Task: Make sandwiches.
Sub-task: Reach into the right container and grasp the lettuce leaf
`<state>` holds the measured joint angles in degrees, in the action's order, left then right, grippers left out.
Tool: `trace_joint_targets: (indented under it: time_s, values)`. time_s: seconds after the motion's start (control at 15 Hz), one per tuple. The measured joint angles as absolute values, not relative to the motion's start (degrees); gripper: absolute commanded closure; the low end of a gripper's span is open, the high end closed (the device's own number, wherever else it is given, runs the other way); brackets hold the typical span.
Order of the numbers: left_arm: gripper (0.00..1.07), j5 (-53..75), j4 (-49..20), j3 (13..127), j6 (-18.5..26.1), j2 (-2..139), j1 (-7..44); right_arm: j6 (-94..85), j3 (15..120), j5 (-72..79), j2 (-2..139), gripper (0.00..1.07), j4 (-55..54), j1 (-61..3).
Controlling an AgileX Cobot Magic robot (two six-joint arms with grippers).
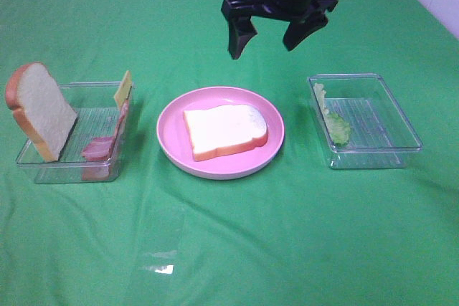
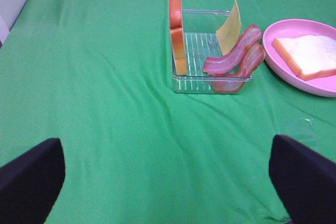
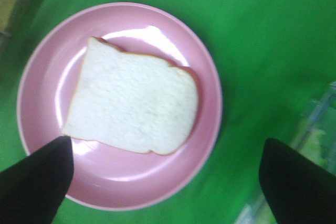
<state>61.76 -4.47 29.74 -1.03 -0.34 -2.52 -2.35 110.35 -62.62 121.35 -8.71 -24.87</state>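
- The right pincer (image 1: 262, 51) hangs wide apart, empty.
- The left pincer (image 2: 167, 182) is apart too.
- The lettuce (image 1: 337, 128) looks light and floppy; pinch its frilly edge.

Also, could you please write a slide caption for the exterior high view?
Open right fingers hover above a bread slice on the pink plate; bacon, cheese and lettuce wait in clear trays.

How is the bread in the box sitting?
Standing up, tilted: the bread slice rests on its edge at the tray end, not flat.
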Motion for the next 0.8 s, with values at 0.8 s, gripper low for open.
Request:
trace_joint_targets:
  time_s: [0.8]
  values:
    - [0.09,61.8,-4.5,29.7,-1.0,-0.3,-2.5,6.4,112.1,-69.9,121.1,0.15,6.7,-19.7]
